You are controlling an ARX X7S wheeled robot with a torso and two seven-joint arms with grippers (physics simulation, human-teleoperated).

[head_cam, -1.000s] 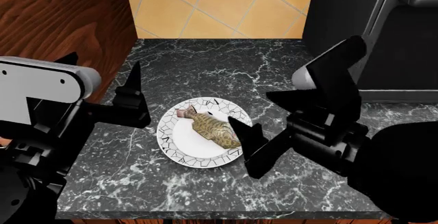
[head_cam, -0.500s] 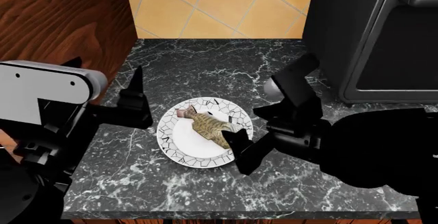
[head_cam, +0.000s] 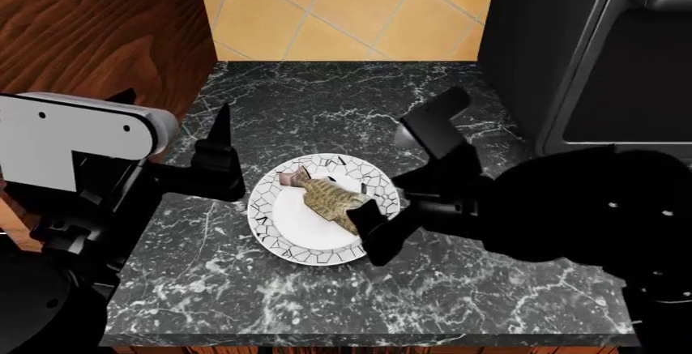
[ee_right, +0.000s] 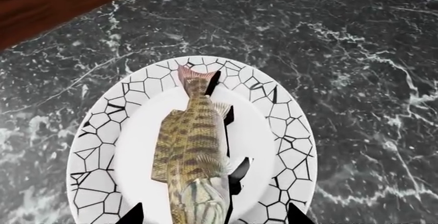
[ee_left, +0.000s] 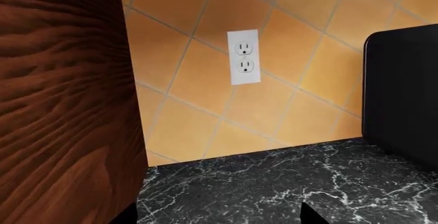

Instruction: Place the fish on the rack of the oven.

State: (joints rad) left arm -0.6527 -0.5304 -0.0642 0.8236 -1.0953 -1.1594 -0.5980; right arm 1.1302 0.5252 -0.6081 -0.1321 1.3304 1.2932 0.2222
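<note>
The fish (head_cam: pixel 327 200) lies on a white plate (head_cam: pixel 266 223) with a black crackle rim, on the dark marble counter. In the right wrist view the fish (ee_right: pixel 192 152) lies lengthwise, tail away from me. My right gripper (head_cam: pixel 368 223) is open just above the plate, and its fingertips (ee_right: pixel 137 215) stand on either side of the fish's head end without closing on it. My left gripper (head_cam: pixel 173 119) is open and empty, left of the plate and pointing at the tiled back wall. The oven's cavity and rack are out of view.
A black appliance (head_cam: pixel 605 62) with a grey handle frame stands at the counter's right end, also in the left wrist view (ee_left: pixel 403 96). A wooden cabinet side (head_cam: pixel 97 30) bounds the left. The orange tile wall carries a socket (ee_left: pixel 243 56). The counter's front edge (head_cam: pixel 368 339) is close.
My right arm has swung left and down toward the plate, bringing its open fingers over the fish's head end. The left arm has barely moved.
</note>
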